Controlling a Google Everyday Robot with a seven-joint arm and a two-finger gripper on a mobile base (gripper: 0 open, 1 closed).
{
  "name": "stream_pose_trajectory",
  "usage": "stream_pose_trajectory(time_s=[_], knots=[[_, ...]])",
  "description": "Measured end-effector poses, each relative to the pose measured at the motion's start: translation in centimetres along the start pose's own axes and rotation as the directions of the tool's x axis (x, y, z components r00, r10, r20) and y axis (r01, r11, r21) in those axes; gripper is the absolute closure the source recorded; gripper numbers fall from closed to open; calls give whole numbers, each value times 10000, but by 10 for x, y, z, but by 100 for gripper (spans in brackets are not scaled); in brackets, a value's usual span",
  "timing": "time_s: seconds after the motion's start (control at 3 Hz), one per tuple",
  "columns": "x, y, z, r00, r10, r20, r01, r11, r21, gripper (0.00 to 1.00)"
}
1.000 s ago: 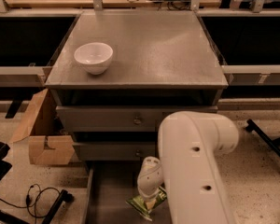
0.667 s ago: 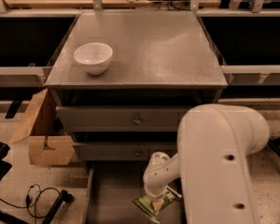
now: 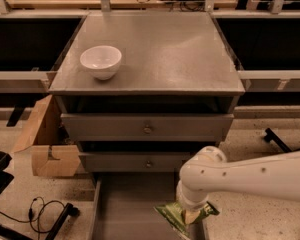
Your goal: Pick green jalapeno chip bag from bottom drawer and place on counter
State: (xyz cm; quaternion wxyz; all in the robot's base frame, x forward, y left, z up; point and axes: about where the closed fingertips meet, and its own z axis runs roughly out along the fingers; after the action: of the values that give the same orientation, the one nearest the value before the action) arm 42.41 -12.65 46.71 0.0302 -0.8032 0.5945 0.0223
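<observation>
Claw (image 3: 191, 215) at the green jalapeno chip bag (image 3: 171, 215) — over the bottom drawer (image 3: 125, 204) (its grip: cannot tell).

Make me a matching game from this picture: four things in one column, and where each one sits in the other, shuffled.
Things
1. white bowl
2. green jalapeno chip bag
3. cardboard box
4. gripper

Places
A. on the floor, left of the cabinet
B. at the bag's top, under the end of the white arm
C. on the counter, left part
D. at the right side of the open bottom drawer

Pairs: 1-C, 2-D, 3-A, 4-B.
</observation>
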Motion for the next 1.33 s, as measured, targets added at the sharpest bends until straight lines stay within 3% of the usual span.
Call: stream_pose_trajectory(time_s=[0.33, 0.67, 1.0, 1.33], knots=[[18, -8, -95, 9960, 885, 115, -893, 9886, 1209, 100], [35, -24, -188, 9883, 1503, 247, -1519, 9597, 2363, 100], [39, -52, -263, 9857, 1661, 297, -1671, 9362, 3091, 100], [39, -52, -263, 9857, 1661, 297, -1671, 9362, 3091, 100]])
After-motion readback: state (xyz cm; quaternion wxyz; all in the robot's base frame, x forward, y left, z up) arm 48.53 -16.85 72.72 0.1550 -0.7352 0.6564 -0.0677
